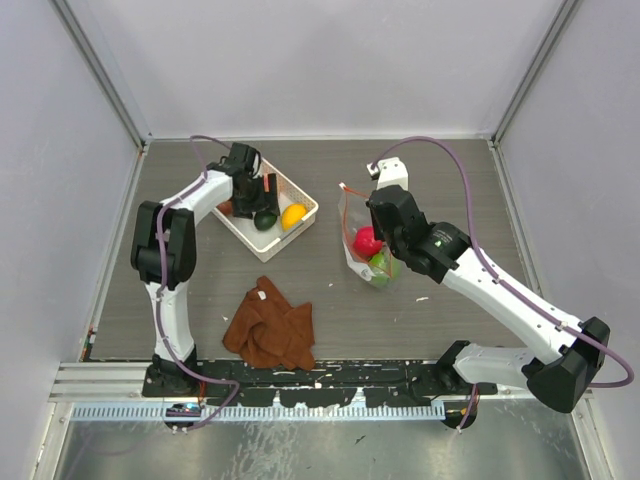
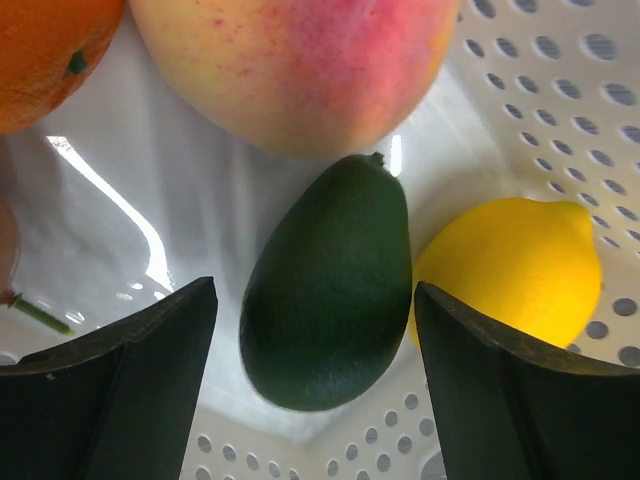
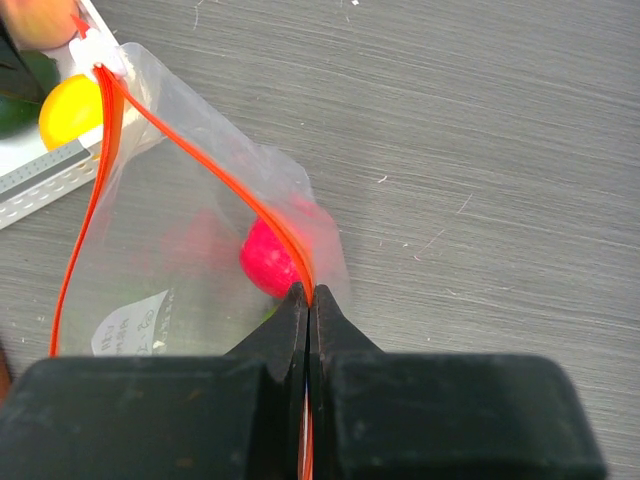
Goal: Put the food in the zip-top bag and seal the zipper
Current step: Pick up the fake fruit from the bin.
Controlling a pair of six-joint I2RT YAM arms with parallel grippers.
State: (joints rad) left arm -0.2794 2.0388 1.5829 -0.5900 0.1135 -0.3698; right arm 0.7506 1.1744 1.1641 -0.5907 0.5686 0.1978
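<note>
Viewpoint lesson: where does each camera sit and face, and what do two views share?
Top external: overhead, near edge, facing down; left arm, right arm show.
Left wrist: faces into white lattice plastic basket; open left gripper frames dark green toy fruit.
Right wrist: faces along clear plastic bag; right gripper pinches its orange-red zipper.
Both wrists show yellow toy lemon.

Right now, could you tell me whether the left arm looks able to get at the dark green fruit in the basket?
Probably yes: the left gripper hangs open right over the dark green fruit, one finger to each side. The yellow fruit presses close on one side, leaving that finger little room.
</note>
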